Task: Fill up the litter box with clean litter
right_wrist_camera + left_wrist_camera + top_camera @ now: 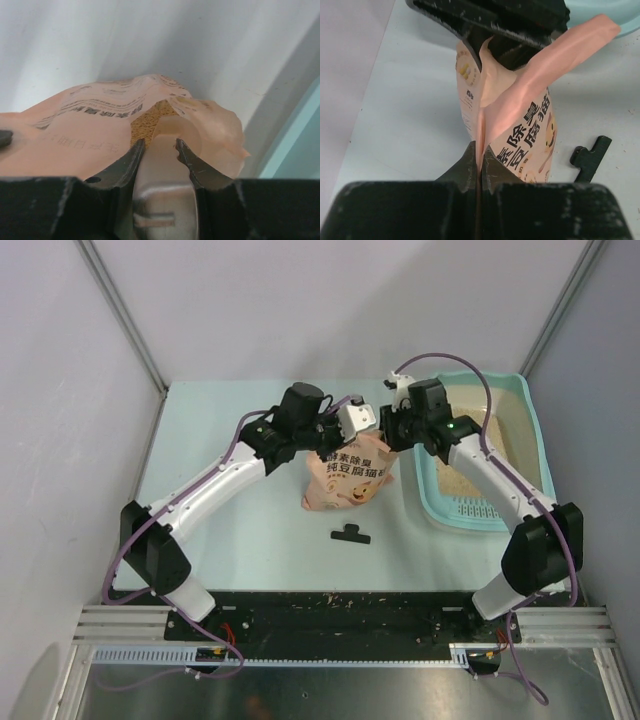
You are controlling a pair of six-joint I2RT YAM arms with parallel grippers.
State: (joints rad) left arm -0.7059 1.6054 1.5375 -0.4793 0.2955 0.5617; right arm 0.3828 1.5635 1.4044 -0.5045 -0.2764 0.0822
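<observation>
In the overhead view, the litter box (530, 415) sat at the right of the tabletop (220, 440). An even layer of litter (470, 483) covered its floor. The pink bag (345, 478) stood upright at the centre, just left of the box. Both arms met over its top, the left end effector (335, 430) on one side and the right end effector (388, 430) on the other. A black clip (352, 534) lay loose below the bag.

In the left wrist view, the left end effector (479, 156) was pressed together on the bag's (520, 115) top edge, pinching the film flat between its fingers. The clip (590, 157) showed at the lower right and the box rim (600, 10) at the upper right.

In the right wrist view, the right end effector (157, 146) was closed on the bag's own translucent top edge (167, 132), holding the mouth open. Beige litter (147, 120) showed inside the bag behind it. A strip of the box (305, 140) crossed the right edge.

My judgement was that the task was partly done. The bag was unclipped and held open, and some litter was already in the box. Some of the filling was left, since the layer already covered the floor but the bag looked well stocked
</observation>
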